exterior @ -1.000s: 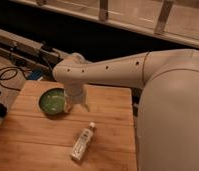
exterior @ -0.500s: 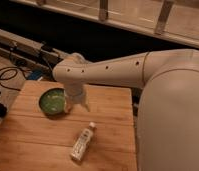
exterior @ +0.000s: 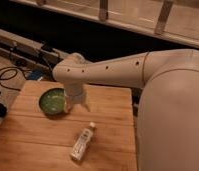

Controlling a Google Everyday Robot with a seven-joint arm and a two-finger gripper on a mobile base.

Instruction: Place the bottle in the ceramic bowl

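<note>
Just right of the bowl (exterior: 52,101) hangs the tool (exterior: 76,105); it is partly spread. The bottle (exterior: 83,144) lies flat on the table (exterior: 113,110), apart from the bowl on the camera's side, its cap end slanting back toward the tool.

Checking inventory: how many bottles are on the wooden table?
1. The small clear plastic bottle with a white cap lies on the wooden table, near the round green ceramic bowl. The end effector hangs beside that bowl; the arm could hide others.
</note>
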